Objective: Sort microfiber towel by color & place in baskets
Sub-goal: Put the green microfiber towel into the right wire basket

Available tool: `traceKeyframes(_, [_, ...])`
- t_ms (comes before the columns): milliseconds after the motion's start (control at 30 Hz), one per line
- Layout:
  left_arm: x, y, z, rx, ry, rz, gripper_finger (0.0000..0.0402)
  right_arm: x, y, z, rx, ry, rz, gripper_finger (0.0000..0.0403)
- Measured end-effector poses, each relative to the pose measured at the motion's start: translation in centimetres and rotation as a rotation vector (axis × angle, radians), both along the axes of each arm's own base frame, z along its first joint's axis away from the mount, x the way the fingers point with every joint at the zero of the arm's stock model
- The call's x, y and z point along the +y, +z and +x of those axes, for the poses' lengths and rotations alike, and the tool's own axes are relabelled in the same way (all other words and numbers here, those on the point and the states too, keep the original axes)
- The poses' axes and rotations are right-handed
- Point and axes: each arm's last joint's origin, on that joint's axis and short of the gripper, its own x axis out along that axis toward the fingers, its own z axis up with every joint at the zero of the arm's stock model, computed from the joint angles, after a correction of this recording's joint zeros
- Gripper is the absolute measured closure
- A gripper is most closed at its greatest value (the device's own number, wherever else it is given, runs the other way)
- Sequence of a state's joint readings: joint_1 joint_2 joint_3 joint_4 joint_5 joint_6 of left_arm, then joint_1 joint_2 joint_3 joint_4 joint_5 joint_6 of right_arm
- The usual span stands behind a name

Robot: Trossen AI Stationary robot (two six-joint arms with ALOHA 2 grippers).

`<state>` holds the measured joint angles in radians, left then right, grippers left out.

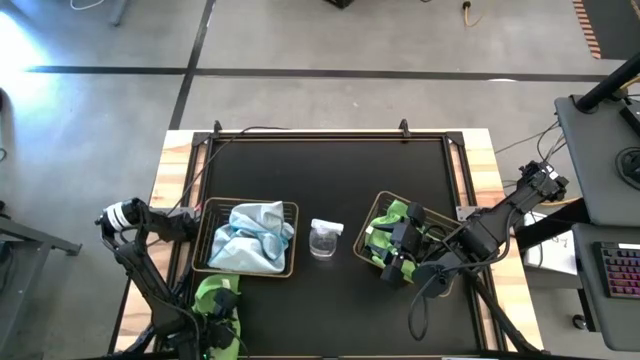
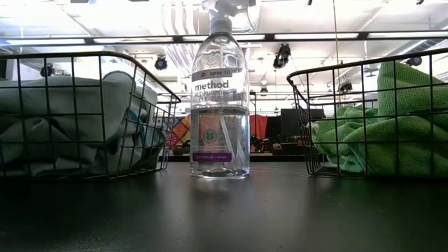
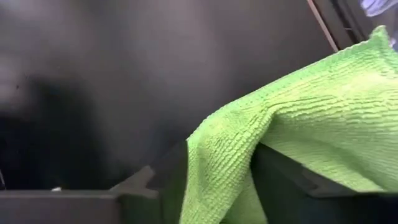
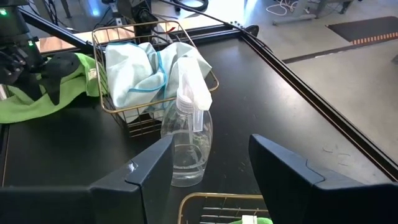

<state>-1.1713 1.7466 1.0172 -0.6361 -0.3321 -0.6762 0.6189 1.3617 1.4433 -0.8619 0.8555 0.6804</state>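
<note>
Seen from above, the left gripper (image 1: 218,303) at lower left is closing on a lime green towel (image 1: 216,292) beside the left basket (image 1: 205,262) of pale blue towels (image 1: 250,238). The right gripper (image 1: 397,251) hovers half open above the right basket (image 1: 375,209) holding green towels (image 1: 399,211). A spray bottle (image 1: 324,238) stands between them.
</note>
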Motion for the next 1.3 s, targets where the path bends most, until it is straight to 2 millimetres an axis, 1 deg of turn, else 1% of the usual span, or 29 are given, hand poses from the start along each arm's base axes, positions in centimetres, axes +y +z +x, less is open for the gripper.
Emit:
traceKeyframes(233, [0.0, 0.0, 0.0, 0.003, 0.039, -0.015, 0.0363, 0.0, 0.0, 0.0, 0.000, 0.000, 0.000, 0.0200])
traceKeyframes(300, [0.0, 0.0, 0.0, 0.003, 0.050, -0.020, 0.0389, 0.0, 0.0, 0.0, 0.000, 0.000, 0.000, 0.0200])
traceKeyframes(333, [0.0, 0.0, 0.0, 0.003, 0.056, -0.022, 0.0395, 0.0, 0.0, 0.0, 0.000, 0.000, 0.000, 0.0200])
traceKeyframes(633, [0.1, 0.0, 0.1, 0.001, 0.094, -0.031, 0.0399, 0.0, 0.0, 0.0, 0.000, 0.000, 0.000, 0.0200])
traceKeyframes(767, [0.3, 0.1, 0.5, -0.064, 0.186, -0.035, 0.0401, 0.0, 0.0, 0.0, -0.004, 0.000, 0.003, 0.0200])
traceKeyframes(867, [0.1, 0.7, 1.1, -0.117, 0.212, -0.039, 0.0401, 0.0, 0.0, 0.0, -0.006, 0.000, 0.004, 0.0200])
traceKeyframes(967, [-0.1, 1.6, 2.1, -0.193, 0.224, -0.036, 0.0401, 0.0, 0.0, 0.0, -0.006, 0.000, 0.005, 0.0200])
traceKeyframes(1067, [-0.5, 3.0, 3.2, -0.281, 0.211, -0.009, 0.0401, 0.0, 0.0, 0.0, -0.007, -0.001, 0.006, 0.0200])
traceKeyframes(1167, [-0.7, 4.8, 4.4, -0.364, 0.183, 0.047, 0.0401, 0.0, 0.0, 0.0, -0.013, -0.010, 0.019, 0.0200])
traceKeyframes(1300, [-0.5, 7.9, 5.8, -0.453, 0.174, 0.158, 0.0401, 0.0, 0.0, 0.0, -0.016, -0.013, 0.025, 0.0200])
